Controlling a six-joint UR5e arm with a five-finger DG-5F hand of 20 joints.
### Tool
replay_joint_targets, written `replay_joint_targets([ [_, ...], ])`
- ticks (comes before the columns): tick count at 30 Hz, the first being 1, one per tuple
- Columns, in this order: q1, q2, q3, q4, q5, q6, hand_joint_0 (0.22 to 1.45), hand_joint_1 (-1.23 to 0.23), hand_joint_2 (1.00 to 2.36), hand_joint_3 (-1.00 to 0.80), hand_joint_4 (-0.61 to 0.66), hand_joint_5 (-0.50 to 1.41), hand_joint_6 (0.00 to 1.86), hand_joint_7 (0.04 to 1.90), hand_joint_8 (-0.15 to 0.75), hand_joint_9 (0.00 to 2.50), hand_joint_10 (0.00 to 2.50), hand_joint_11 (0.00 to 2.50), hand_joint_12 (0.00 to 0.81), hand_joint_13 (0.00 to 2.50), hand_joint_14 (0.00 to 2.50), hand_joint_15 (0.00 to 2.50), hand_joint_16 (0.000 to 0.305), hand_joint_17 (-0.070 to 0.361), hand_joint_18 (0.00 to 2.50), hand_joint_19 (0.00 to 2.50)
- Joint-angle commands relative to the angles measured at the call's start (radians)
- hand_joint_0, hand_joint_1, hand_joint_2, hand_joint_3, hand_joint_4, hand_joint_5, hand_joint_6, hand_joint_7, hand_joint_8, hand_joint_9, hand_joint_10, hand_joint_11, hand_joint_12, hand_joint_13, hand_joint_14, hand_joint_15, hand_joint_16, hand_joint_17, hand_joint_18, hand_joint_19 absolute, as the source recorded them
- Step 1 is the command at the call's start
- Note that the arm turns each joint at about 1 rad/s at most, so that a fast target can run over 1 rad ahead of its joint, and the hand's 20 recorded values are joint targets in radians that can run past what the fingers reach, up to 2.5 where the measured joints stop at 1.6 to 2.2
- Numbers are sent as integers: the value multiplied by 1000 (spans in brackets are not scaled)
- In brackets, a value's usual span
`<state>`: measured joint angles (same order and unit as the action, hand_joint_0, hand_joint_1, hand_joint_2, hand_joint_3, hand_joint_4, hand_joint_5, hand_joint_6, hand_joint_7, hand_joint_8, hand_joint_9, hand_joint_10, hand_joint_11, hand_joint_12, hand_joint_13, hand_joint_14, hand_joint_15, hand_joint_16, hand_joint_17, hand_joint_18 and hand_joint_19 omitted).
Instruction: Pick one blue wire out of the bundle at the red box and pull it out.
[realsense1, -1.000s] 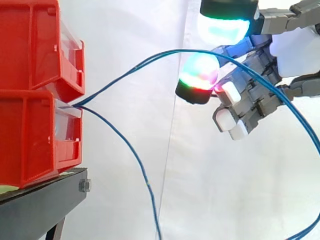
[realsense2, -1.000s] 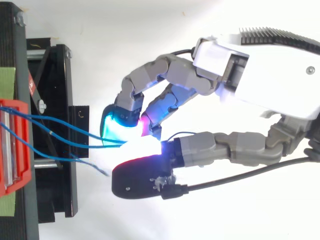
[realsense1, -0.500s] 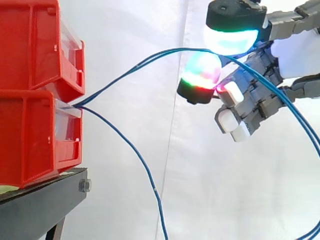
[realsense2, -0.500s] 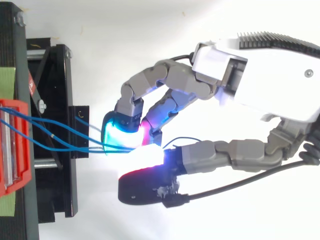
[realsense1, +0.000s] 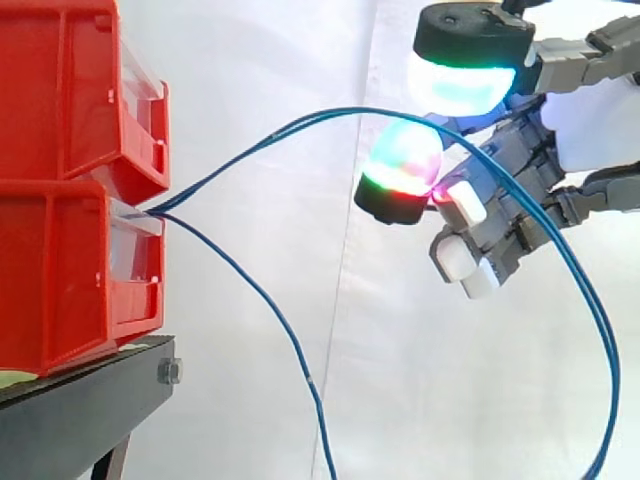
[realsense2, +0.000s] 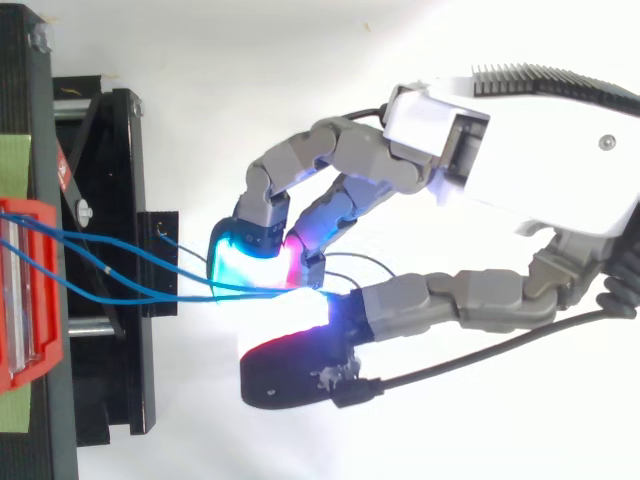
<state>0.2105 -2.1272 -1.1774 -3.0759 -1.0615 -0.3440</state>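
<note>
Far left, two red bins sit stacked on a black stand, with a white curtain behind everything. The blue wires come out at the gap where the upper bin meets the lower one. A pair of them climbs in an arc to the right, while one hanging strand just droops down past the stand, well apart from the action.

Follow the arc right and you reach the hand. Its fingers are curled in, the cyan-glowing pad on top and the green/red one underneath, and the pair of wires runs between them, so I read it as clamped on the wires. Past the pads the wires fall away in a long loop down the right side.

What worries me: it looks like both strands of that pair are in the pinch, not one (from above they merge right at the fingertips, so I can't separate them). If so, a pull would probably drag two out. The other risk is slip: thin wire between rounded pads could slide through once tension builds, especially if it snags at the bin slot. A hard tug might also shift the bins on the stand.

Labels: nothing I can read. There's a green tape patch and a small red tag at the left in the top view, its marks too small to make out.
</note>
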Motion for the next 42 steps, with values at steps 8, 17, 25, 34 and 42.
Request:
replay_joint_targets([
  [8,1,1,-1,14,1,-1,574,-597,1011,-350,211,-147,947,960,376,1011,10,785,432,887,18,519,55,124,790,486],
  [17,1,1,-1,14,-2,-4,580,-684,1016,-222,214,-121,947,1016,397,1081,13,810,448,940,18,529,57,128,847,474],
  [25,0,0,-1,13,-3,-1,539,-648,1008,-394,218,-138,945,969,373,1028,13,799,438,904,17,534,56,125,821,488],
  [34,0,1,-1,11,-3,0,571,-489,1011,-355,205,-131,930,1003,375,1059,13,781,431,900,17,528,54,121,798,505],
  [42,0,1,-2,3,-3,0,572,-650,1012,-255,227,-122,934,1009,390,1055,12,775,452,937,16,525,59,132,869,461],
])
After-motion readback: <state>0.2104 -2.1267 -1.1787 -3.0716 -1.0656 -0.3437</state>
